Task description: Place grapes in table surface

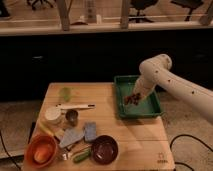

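A pale slatted wooden worktop [135, 137] stands on a speckled floor before a dark wall, with a lit ledge and chair legs beyond it. The grapes [132, 99], a small dark bunch, hang from my gripper [134, 96] low over the green tray [150, 109], which sits at the far right of the worktop. My fingers [136, 93] are clenched on the bunch. Whether the berries touch the tray floor I cannot tell. My white arm [175, 82] comes in from the right and bends down over the tray.

Well apart, near the front edge, sits a dark maroon bowl [104, 148], with a green piece [81, 156] just beside it and two blue-grey pieces [90, 131] behind. An orange bowl [42, 150] fills the front left corner. Behind it stand a white round tub [53, 115] and a small dark cup [72, 117], then a long white utensil [75, 106].

A small dark mark [161, 161] is printed at the front right corner, too small to read.
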`<act>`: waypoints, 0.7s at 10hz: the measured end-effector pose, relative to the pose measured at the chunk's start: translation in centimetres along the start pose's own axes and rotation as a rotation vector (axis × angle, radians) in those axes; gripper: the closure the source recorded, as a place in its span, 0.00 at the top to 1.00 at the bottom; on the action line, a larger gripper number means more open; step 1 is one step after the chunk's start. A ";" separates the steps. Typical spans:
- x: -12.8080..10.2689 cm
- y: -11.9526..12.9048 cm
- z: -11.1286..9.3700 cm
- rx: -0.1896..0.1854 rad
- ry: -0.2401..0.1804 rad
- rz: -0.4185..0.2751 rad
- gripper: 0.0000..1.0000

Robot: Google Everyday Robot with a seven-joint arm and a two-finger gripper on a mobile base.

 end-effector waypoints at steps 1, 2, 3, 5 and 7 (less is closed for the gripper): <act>-0.2 0.0 -0.1 0.002 -0.001 -0.010 0.04; -0.5 0.0 -0.4 0.006 0.000 -0.022 0.04; -0.6 -0.1 -0.6 0.008 0.001 -0.034 0.04; -1.2 -0.7 -0.8 0.015 -0.003 -0.061 0.04; -1.8 -0.9 -1.2 0.020 -0.004 -0.090 0.04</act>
